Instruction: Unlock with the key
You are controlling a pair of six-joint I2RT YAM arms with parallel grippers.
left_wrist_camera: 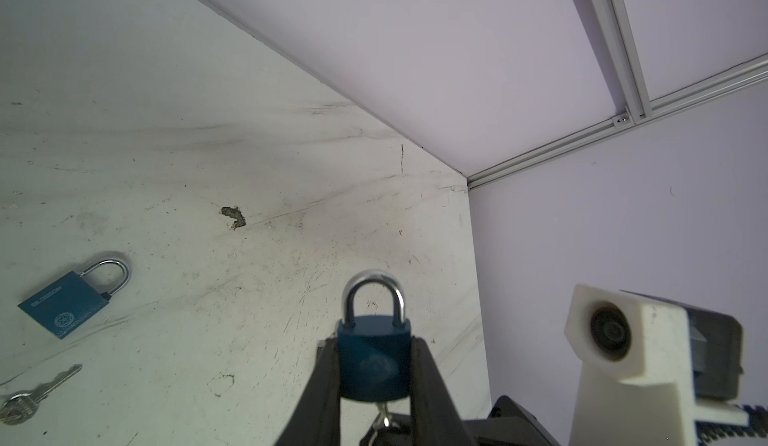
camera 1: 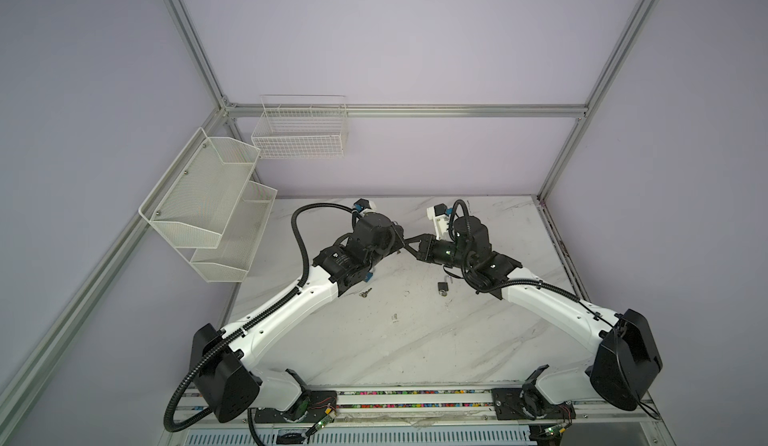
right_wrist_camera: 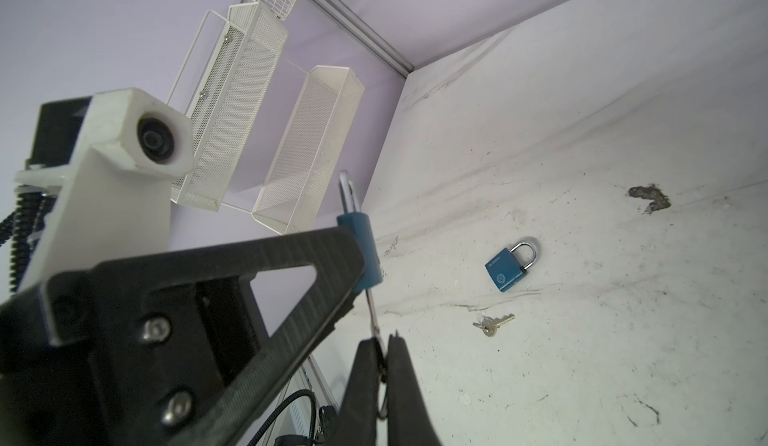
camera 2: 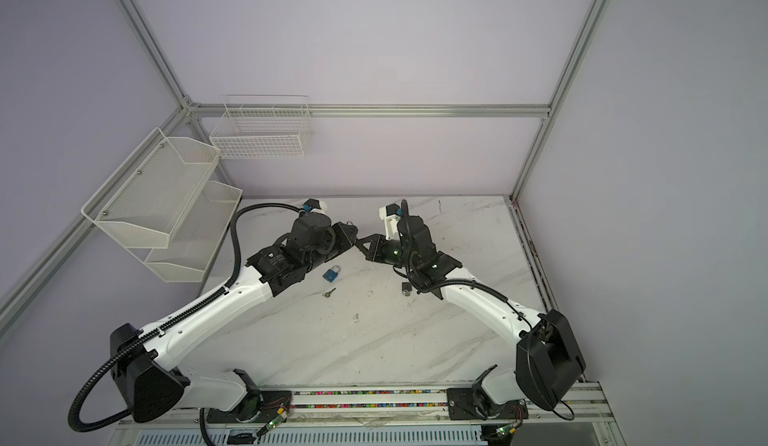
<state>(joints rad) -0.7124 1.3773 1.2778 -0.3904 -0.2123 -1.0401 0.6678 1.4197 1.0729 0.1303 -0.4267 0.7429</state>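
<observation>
Left gripper (left_wrist_camera: 373, 350): I had it clamped on the narrow sides of the small blue metal padlock (left_wrist_camera: 372, 377), held off the table (left_wrist_camera: 208, 152), steel shackle (left_wrist_camera: 372, 294) seated.
Right gripper (right_wrist_camera: 381, 345): my jaws pinched shut on the thin silver key (right_wrist_camera: 371, 313), its blade meeting the lock's underside.
Handling: rigid, smooth, probably slippery metal; I judged the key's head the place to hold for turning.
</observation>
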